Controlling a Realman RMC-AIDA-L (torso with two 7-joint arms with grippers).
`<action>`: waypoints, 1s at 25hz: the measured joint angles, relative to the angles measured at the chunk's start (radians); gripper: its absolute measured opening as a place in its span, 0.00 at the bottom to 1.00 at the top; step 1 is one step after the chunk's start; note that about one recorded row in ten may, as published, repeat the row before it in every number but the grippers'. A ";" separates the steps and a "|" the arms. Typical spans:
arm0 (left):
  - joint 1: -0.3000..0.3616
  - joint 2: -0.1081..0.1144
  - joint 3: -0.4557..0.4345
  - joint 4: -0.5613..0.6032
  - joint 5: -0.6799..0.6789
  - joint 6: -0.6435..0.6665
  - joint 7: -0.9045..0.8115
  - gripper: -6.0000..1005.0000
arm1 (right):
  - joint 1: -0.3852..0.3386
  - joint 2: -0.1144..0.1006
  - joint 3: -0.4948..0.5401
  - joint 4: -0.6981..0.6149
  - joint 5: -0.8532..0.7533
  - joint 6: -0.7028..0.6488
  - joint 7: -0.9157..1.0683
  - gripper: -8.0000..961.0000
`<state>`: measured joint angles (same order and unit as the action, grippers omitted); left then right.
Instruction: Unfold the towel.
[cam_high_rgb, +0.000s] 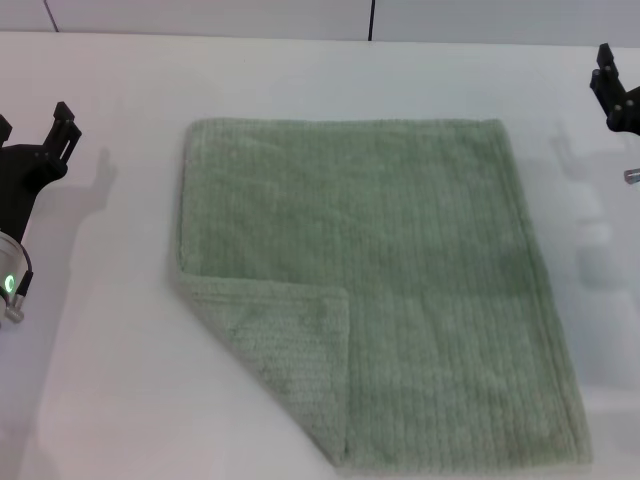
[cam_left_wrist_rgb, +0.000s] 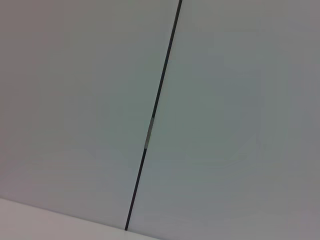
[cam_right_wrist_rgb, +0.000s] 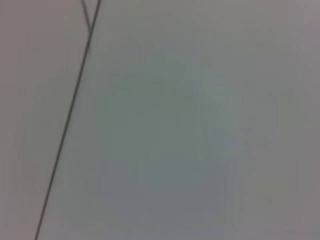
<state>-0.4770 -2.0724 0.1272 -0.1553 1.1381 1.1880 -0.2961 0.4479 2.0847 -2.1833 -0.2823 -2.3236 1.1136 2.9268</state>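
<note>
The towel (cam_high_rgb: 400, 290) lies flat on the table (cam_high_rgb: 120, 400) between both grippers, well apart from each, near-left corner folded over. Soft, limp, light terry: pinch that flap's tip. Left gripper (cam_high_rgb: 45, 135) and right gripper (cam_high_rgb: 615, 90) hold nothing; both jaws are open.

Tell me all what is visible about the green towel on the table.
The towel is a pale sage-green terry cloth with fine ribs and hemmed edges. It lies flat on the white table, almost fully spread. Only its near left corner is folded over onto the top as a triangle. Neither gripper touches it: the left gripper and right gripper stay off to the sides.
</note>
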 joint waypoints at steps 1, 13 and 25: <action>0.001 0.000 0.000 -0.001 0.000 0.001 0.000 0.84 | 0.001 0.000 -0.008 0.000 0.000 0.000 0.000 0.75; 0.003 0.000 0.000 -0.001 0.000 0.005 -0.002 0.84 | 0.002 0.000 -0.013 -0.001 0.000 0.004 0.000 0.75; 0.005 0.000 0.004 0.005 0.000 0.004 -0.001 0.84 | -0.004 0.002 -0.045 -0.010 -0.004 0.024 -0.039 0.63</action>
<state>-0.4723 -2.0724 0.1310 -0.1506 1.1381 1.1922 -0.2976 0.4436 2.0870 -2.2282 -0.2920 -2.3272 1.1374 2.8876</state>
